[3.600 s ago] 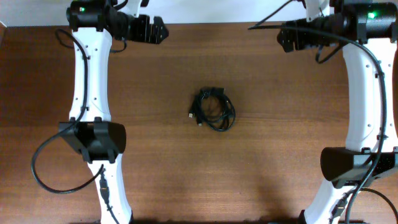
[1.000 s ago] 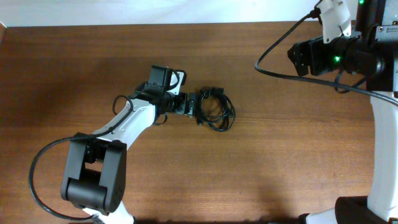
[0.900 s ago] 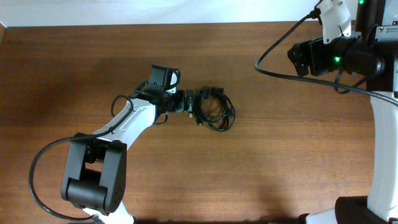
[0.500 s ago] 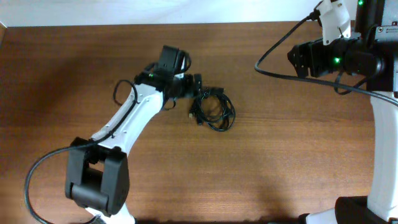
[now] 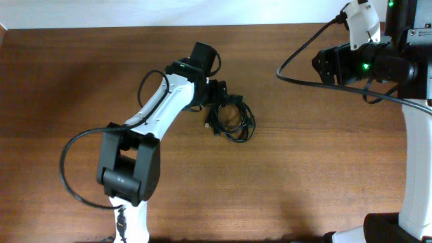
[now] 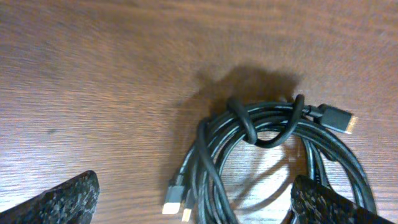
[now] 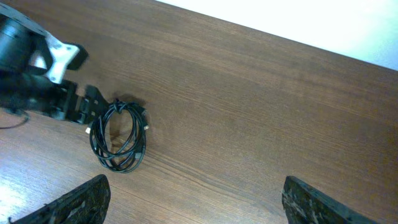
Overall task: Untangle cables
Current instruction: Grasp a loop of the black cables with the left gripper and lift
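From overhead, the cables [image 5: 231, 120] lie as one small black coil near the middle of the table [image 5: 304, 175]. The left arm [image 5: 165, 108] reaches across from the near left side. The left gripper [image 5: 219, 94] sits just at the coil's upper-left edge, though this view does not show how its jaws stand. A short plug end [image 5: 208, 124] sticks out at the coil's left side. The right arm [image 5: 412, 135] stands along the right edge, and the right gripper [image 5: 324, 62] hangs well apart from the coil, over the far right part of the table. In the left wrist view the gripper's two fingertips [image 6: 62, 199] sit at the bottom corners, spread wide, with nothing pinched. The coil fills the space between them and beyond. One cord [image 6: 249, 124] loops around the bundle at its top, a gold-tipped plug [image 6: 339, 119] juts out to the right, and two pale metal plug ends [image 6: 171, 202] lie side by side at the lower left. The right-hand fingertip is just beside the outer loop, and whether it touches cannot be told. In the right wrist view that gripper's fingertips [image 7: 81, 199] also stand wide apart over bare wood, holding nothing. The coil appears small and far off at the left, with the left gripper right beside it.
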Action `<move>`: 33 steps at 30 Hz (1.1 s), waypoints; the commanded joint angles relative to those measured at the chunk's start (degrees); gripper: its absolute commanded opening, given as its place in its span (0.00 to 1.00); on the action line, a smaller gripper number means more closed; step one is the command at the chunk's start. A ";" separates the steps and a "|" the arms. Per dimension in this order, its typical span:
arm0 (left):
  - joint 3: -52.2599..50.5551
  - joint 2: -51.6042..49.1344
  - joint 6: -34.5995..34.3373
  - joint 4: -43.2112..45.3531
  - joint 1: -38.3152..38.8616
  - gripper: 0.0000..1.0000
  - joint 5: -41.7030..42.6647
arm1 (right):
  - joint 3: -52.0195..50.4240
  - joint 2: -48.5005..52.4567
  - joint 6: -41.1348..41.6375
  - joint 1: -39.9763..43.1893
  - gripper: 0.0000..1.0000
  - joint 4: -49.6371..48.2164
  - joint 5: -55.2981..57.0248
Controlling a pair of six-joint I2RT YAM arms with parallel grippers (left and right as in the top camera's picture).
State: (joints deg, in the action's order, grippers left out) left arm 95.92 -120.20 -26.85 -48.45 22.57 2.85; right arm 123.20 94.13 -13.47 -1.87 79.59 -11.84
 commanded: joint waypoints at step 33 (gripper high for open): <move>58.16 -5.66 5.31 -37.42 2.78 0.00 -8.52 | -0.31 4.90 0.42 -0.85 0.88 -9.14 -45.33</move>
State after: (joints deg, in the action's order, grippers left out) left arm 151.09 -126.10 -22.06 -84.88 25.74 -4.99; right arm 123.11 97.25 -13.41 -1.89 73.08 -38.68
